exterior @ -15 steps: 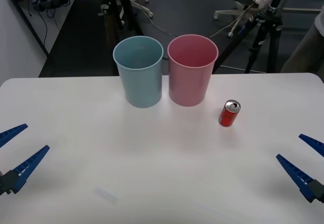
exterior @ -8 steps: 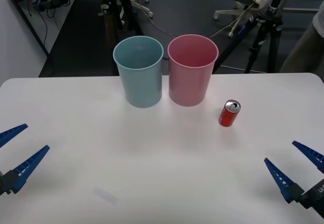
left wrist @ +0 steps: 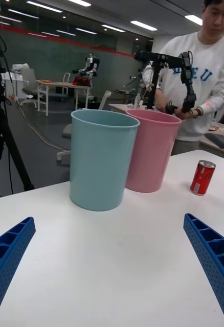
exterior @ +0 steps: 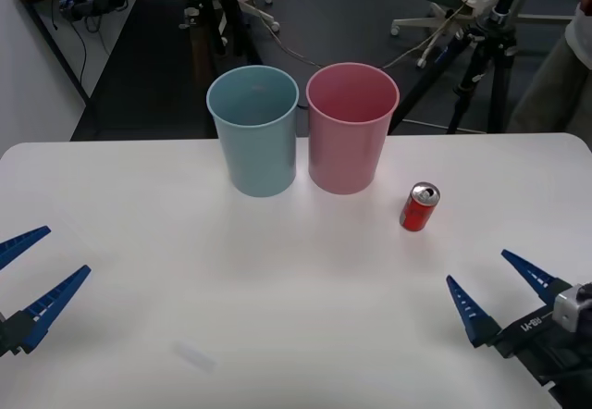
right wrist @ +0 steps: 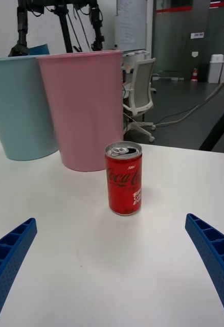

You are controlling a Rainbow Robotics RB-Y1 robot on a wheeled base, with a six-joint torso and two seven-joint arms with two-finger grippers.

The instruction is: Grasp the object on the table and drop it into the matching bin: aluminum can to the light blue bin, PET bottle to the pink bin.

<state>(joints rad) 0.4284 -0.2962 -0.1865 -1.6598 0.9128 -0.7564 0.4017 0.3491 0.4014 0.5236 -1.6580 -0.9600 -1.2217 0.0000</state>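
one can [exterior: 419, 207], two bins [exterior: 252, 131], two pincers [exterior: 496, 291]

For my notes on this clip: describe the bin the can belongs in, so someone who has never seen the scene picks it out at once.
On the white table, two tall tapered buckets stand side by side at the far edge. The light blue bin is the one on the robot's left, farther from the red aluminum can. Its pale blue colour sets it apart from the same-shaped pink bin beside it.

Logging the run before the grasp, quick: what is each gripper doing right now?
Left gripper: open, empty, at the table's left edge.
Right gripper: open, empty, short of the red aluminum can.
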